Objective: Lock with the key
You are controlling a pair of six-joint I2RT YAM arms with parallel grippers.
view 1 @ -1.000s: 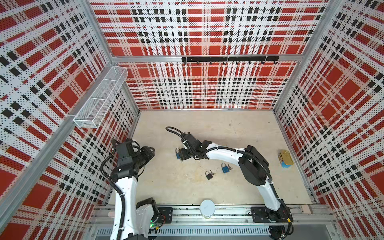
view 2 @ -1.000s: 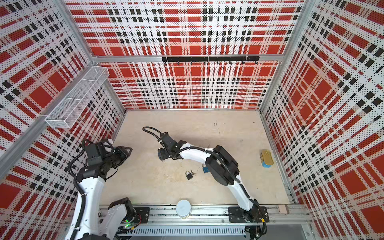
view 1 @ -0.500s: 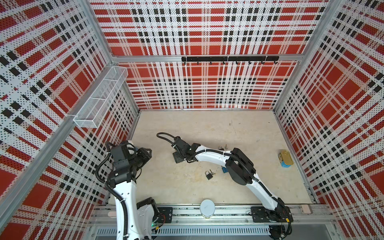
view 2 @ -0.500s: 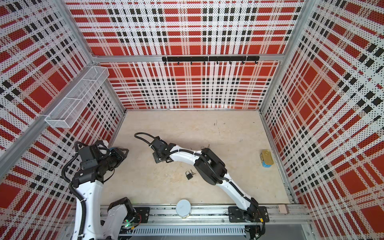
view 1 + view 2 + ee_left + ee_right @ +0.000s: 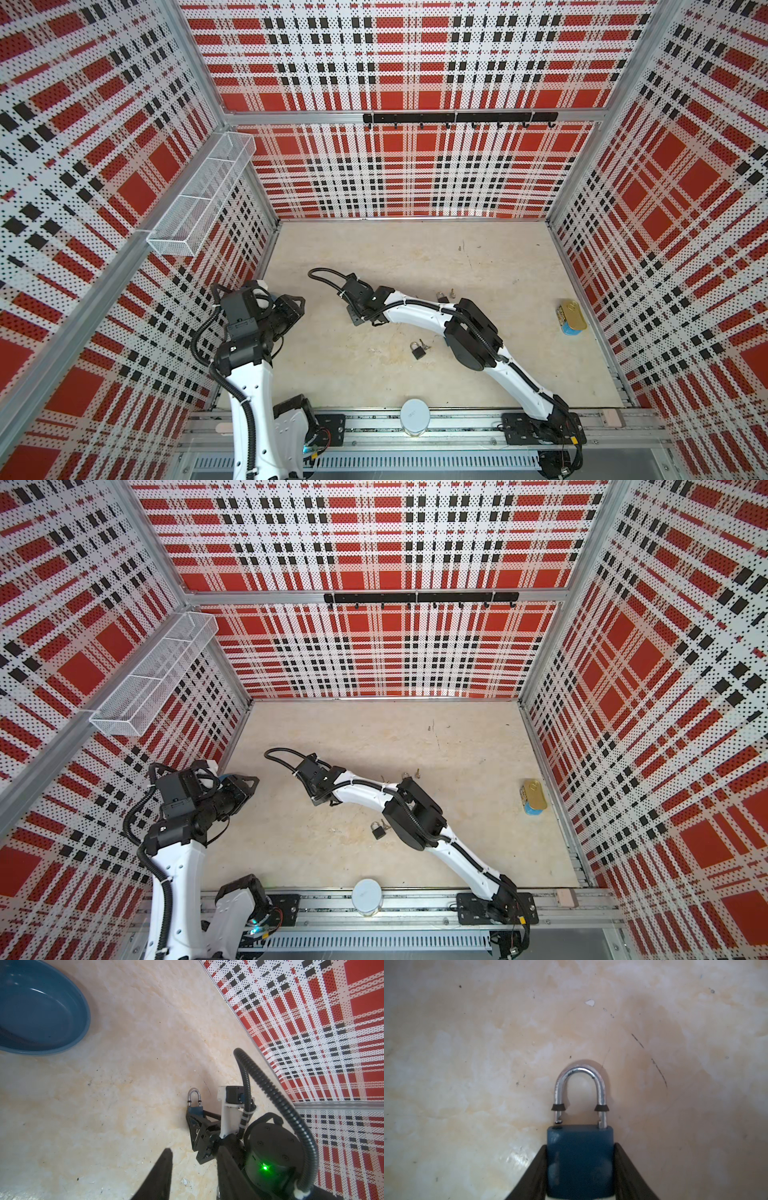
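since one second ago the right arm has folded leftward in both top views, so its elbow and wrist sit further left, and the left arm has shifted slightly near the left wall

1. blue padlock point(image 5: 580, 1159): the body is clamped on both sides between the right gripper point(image 5: 580, 1146) fingers point(image 5: 537, 1169). the jaws are closed down to the width of the body. the shackle points away from the wrist, with one leg seated and the other lifted clear of the body. the lock is held low over the table point(image 5: 415, 249), left of centre

2. left gripper point(image 5: 300, 308): jaws partly apart, nothing seen between them. it hovers close to the left wall and points toward the held lock, apart from it

3. a black padlock point(image 5: 417, 351) with small keys lies nearer the front rail, just beside the right elbow. another black padlock point(image 5: 442, 296) lies just behind the right forearm

4. a blue bowl point(image 5: 41, 1012) sits on the table near the left arm

5. room: open table surface runs from the right gripper to the back wall. a tin point(image 5: 572, 318) stands near the right wall, well apart
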